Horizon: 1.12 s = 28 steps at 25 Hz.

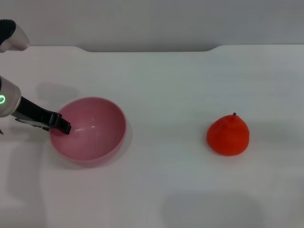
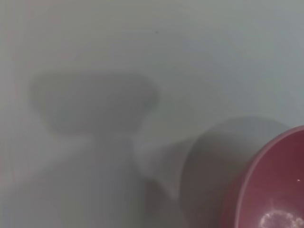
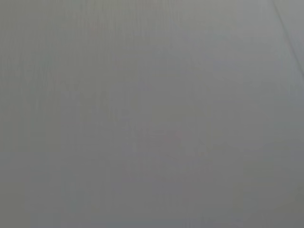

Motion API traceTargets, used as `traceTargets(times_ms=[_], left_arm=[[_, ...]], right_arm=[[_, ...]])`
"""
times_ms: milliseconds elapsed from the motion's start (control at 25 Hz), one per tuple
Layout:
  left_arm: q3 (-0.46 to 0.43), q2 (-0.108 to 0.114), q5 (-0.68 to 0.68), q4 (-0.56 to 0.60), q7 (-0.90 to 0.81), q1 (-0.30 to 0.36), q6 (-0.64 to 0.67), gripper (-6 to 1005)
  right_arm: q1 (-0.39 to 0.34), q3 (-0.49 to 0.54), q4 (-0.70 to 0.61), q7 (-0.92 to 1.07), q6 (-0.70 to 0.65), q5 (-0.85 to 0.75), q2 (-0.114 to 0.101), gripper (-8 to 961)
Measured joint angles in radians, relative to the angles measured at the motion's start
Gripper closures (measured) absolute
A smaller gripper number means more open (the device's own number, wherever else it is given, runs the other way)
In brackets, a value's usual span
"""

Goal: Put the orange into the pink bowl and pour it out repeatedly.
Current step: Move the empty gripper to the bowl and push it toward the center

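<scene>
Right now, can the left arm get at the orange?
Probably not readily: the left tool is at the pink bowl rim, and the orange sits far across the open table, though nothing blocks it.

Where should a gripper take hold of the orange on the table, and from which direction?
Probably from straight above, fingers closing on the widest part of the orange, below its pointed, stemmed top. It sits upright on the white table, apart from the pink bowl, with free space all around.

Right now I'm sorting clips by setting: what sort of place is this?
Probably a robot test bench, not a kitchen: a plain white table holding only the pink bowl and the orange, with the left gripper at the bowl's rim.
</scene>
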Motion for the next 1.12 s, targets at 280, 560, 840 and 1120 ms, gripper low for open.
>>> traceTargets(times_ms=[280, 560, 840, 1120], left_arm=[[0.000, -0.003, 0.004, 0.001, 0.007, -0.005, -0.003, 577], [0.000, -0.004, 0.005, 0.010, 0.009, -0.015, -0.006, 834], [0.000, -0.004, 0.005, 0.012, 0.009, -0.020, -0.013, 956], [-0.002, 0.000, 0.003, 0.015, 0.011, -0.037, -0.014, 956]], right_arm=[[-0.002, 0.000, -0.001, 0.000, -0.003, 0.000, 0.002, 330], [-0.001, -0.007, -0.004, 0.001, 0.001, -0.002, 0.002, 328], [-0.003, -0.012, -0.012, 0.067, 0.001, -0.003, 0.003, 328], [-0.013, -0.012, -0.066, 0.486, 0.041, -0.191, -0.049, 329]])
